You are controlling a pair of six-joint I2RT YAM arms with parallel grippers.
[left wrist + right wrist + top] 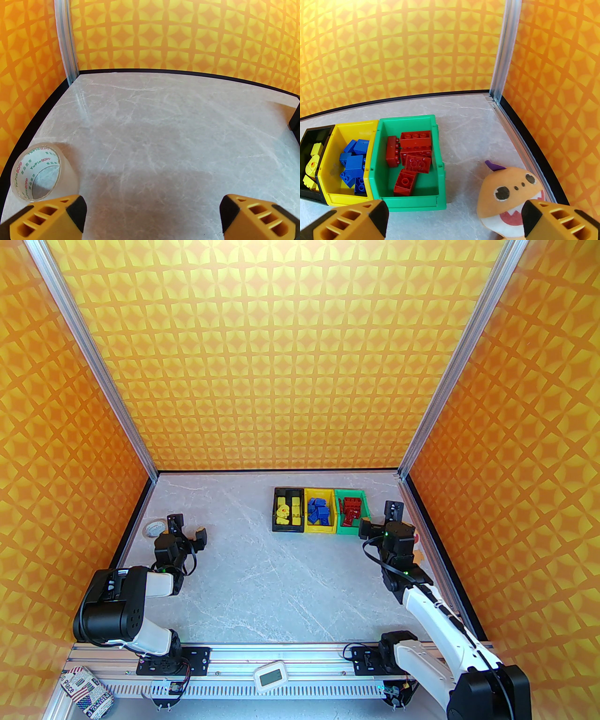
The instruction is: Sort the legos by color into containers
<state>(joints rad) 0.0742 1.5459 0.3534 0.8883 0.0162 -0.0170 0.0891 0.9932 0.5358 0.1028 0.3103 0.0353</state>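
Three bins stand side by side at the back of the table, just right of the middle. The black bin [275, 514] holds yellow legos [285, 514], the yellow bin [321, 527] holds blue legos [318, 512], and the green bin [347, 530] holds red legos [350, 512]. In the right wrist view the red legos [414, 150], blue legos [354, 161] and yellow legos [313, 164] lie inside their bins. My right gripper [454, 215] hangs open and holds nothing, just near and right of the green bin [410, 202]. My left gripper [152, 213] stands open over bare table at the left.
An orange plush monster [508, 187] lies right of the green bin, near the right wall and under my right wrist. A clear tape roll [43, 172] sits by the left wall beside my left gripper [187, 528]. Patterned walls close in three sides.
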